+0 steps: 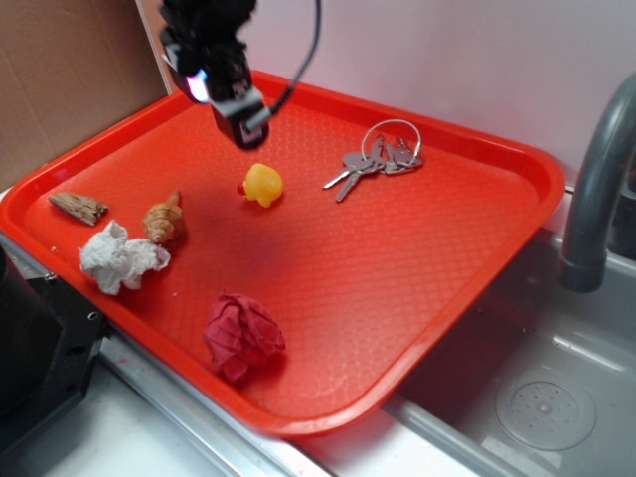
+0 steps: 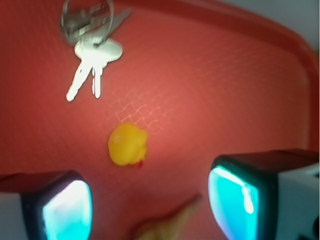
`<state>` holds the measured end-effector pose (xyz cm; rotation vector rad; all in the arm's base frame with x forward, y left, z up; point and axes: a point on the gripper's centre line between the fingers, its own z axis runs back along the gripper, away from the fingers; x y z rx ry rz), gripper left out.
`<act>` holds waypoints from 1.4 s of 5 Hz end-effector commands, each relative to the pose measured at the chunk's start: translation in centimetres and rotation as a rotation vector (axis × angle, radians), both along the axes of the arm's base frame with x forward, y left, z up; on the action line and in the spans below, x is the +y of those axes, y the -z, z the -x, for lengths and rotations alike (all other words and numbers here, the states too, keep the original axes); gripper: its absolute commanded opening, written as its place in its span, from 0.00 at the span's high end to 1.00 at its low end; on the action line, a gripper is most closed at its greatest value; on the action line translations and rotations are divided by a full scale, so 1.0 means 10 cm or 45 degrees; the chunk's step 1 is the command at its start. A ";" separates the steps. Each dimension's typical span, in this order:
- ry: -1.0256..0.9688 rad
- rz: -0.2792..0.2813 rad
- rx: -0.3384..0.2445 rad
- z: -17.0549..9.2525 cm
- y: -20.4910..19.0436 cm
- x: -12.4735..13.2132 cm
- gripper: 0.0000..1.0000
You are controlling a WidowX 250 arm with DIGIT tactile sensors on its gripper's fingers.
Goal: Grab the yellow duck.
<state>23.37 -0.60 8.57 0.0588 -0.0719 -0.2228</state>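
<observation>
Only the wrist view shows the fingers (image 2: 150, 200) spread wide and holding nothing, with the yellow duck (image 2: 128, 144) lying on the red tray (image 2: 240, 75) just beyond the gap between them, and the keys (image 2: 92, 55) farther off. The exterior view alone shows the whole seashell (image 1: 165, 220), white wad (image 1: 120, 257), wood chip (image 1: 79, 207) and red cloth (image 1: 241, 335), all well apart from the duck, which has bare tray around it, far from the rims.

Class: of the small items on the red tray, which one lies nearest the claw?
The yellow duck, just below the open claw. It lies nearer than the keys or seashell.
</observation>
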 end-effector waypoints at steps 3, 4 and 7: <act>0.215 -0.110 0.054 -0.15 0.48 0.06 0.00; 0.231 -0.106 0.062 -0.16 0.52 0.07 0.00; 0.102 -0.139 -0.019 -0.01 0.12 0.02 1.00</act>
